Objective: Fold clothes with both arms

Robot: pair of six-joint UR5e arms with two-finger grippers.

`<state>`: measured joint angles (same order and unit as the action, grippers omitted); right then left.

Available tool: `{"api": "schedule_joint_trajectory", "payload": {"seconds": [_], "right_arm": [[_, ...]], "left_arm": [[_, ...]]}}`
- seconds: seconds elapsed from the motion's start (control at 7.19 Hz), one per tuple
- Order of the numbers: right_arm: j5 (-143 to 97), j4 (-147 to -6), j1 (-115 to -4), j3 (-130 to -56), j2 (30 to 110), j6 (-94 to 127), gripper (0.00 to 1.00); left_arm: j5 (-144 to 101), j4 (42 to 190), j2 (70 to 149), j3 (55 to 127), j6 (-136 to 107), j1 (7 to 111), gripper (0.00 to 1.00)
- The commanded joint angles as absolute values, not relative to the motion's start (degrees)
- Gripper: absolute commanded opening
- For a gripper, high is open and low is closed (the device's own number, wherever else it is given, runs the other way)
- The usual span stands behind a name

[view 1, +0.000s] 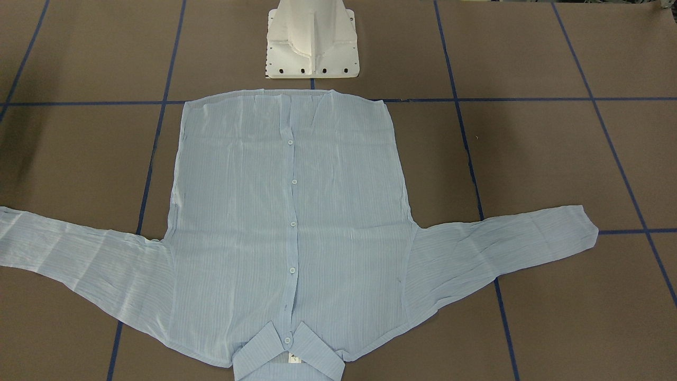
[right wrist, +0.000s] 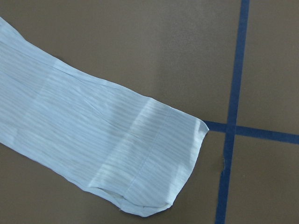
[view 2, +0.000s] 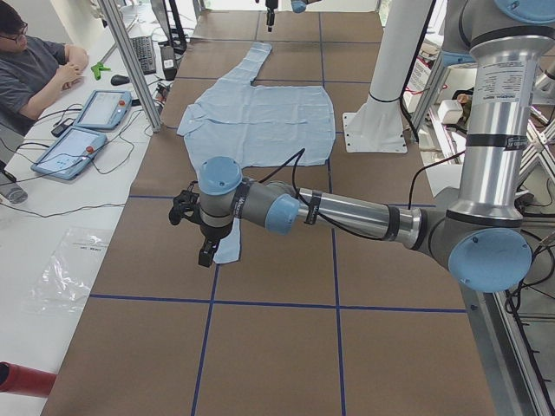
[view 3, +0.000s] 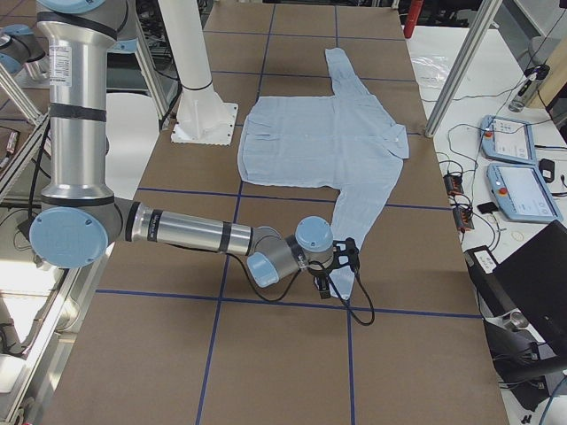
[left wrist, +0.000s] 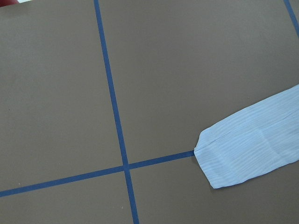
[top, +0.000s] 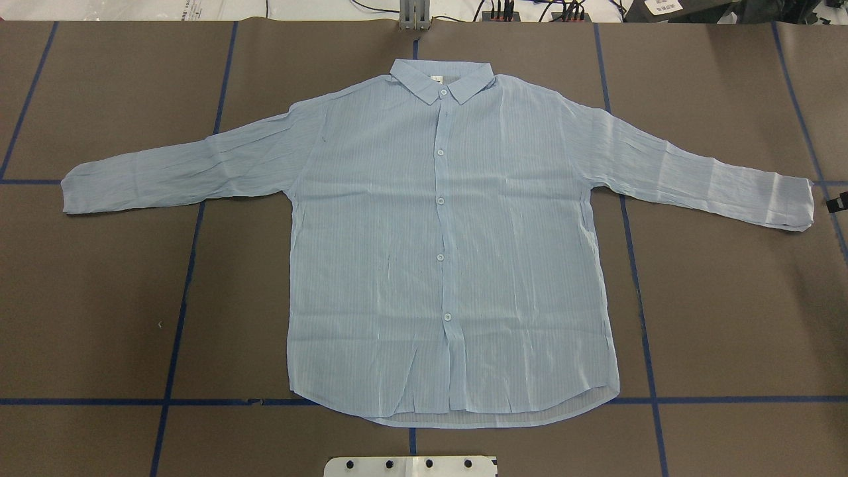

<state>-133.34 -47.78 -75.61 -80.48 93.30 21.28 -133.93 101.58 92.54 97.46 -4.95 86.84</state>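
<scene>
The light-blue striped shirt (top: 437,252) lies flat and buttoned on the brown table, collar at the far side from the robot, hem near its base, both sleeves spread out; it also shows in the front view (view 1: 238,211). My left gripper (view 2: 206,256) hangs over the left sleeve's cuff (left wrist: 238,154). My right gripper (view 3: 323,285) hangs over the right sleeve's cuff (right wrist: 154,163). Neither wrist view shows fingers, but both grippers are open. A black bit of the right gripper shows at the overhead view's right edge (top: 838,202).
The white pedestal base (view 1: 312,42) stands just behind the hem. Blue tape lines (top: 189,265) grid the table. Aluminium posts (view 2: 130,61) stand at the operators' edge, with a seated operator (view 2: 35,69) and tablets (view 2: 87,130) beyond.
</scene>
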Motion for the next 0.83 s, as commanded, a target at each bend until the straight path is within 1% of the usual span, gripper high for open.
{"api": "schedule_joint_trajectory", "payload": {"seconds": [0.0,0.28,0.56,0.7], "right_arm": [[-132.8,-44.38,-74.1,-76.65,92.2,21.97,1.0],[-132.89,-44.38,-72.35,-71.56,89.48,22.5,0.99],[-132.89,-44.47,-70.49,-70.05,88.42,23.55,0.98],[-132.89,-44.56,-70.49,-70.22,88.42,23.82,0.92]], "left_arm": [[-133.95,101.69,92.55,97.56,-4.92,86.84,0.99],[-133.95,103.7,92.55,96.86,-4.92,86.84,0.99],[-133.95,103.8,92.64,96.86,-4.92,86.84,0.99],[-133.95,103.8,92.64,96.94,-4.92,86.84,0.99]]}}
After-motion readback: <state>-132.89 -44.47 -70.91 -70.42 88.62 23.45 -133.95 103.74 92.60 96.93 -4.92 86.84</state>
